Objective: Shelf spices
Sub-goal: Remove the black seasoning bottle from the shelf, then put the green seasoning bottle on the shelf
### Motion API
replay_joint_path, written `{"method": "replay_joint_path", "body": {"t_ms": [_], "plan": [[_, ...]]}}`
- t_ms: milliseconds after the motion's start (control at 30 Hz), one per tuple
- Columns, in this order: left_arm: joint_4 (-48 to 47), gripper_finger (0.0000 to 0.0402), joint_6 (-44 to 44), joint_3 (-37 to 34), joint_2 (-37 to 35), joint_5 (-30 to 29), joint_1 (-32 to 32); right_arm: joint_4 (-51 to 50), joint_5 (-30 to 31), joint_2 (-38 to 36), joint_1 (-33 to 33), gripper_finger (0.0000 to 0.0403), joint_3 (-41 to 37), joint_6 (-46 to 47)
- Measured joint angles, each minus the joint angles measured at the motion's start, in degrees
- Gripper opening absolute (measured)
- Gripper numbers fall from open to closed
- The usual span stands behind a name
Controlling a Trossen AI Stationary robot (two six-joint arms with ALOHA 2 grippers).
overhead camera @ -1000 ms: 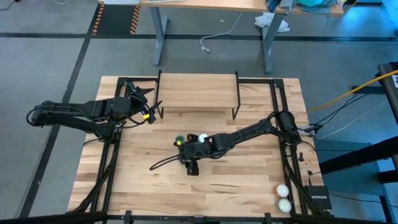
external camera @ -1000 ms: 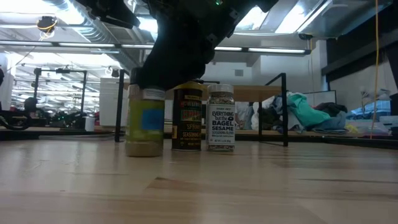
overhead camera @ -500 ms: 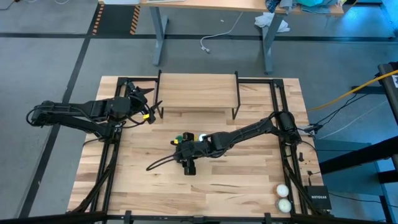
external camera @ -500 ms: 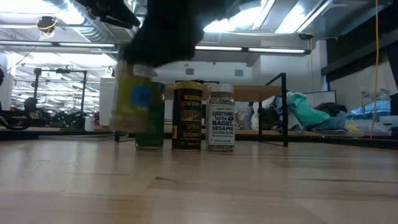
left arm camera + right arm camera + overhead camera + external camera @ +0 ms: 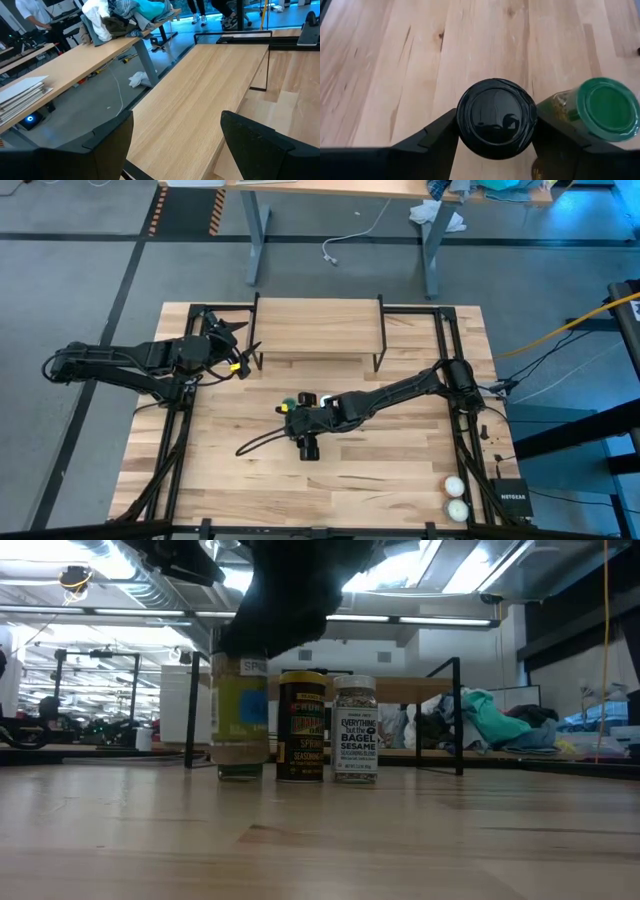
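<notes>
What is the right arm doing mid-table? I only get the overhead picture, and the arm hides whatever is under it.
Observer: Its wrist camera shows the right tool clamped on a black-lidded jar, one finger on each side of the lid.
Visitor: Is the jar standing on the table?
Observer: From table level, its base sits higher than the other jars' bases, so it looks just lifted.
Visitor: Which other jars?
Observer: A green-lidded jar is close beside it, then a dark-labelled jar and one reading bagel sesame. The left tool waits open by the shelf.
</notes>
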Motion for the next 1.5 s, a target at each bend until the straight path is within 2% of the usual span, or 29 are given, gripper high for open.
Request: {"method": "replay_joint_path", "body": {"t_ms": [533, 1133, 1500], "plan": [[-0.07, 0.0294, -0.01, 0.00, 0.00, 0.01, 0.00, 2.98, 0.65, 3.33, 0.00, 0.0234, 0.11, 1.61], [-0.19, 0.0294, -0.37, 0.00, 0.00, 1.42, 0.00, 2.75, -3.05, 3.23, -0.04, 0.0236, 0.84, 4.68], [-0.17, 0.0294, -0.38, 0.00, 0.00, 1.41, 0.02, -1.12, 0.23, 3.23, 0.04, 0.0330, 5.84, 4.61]]}}
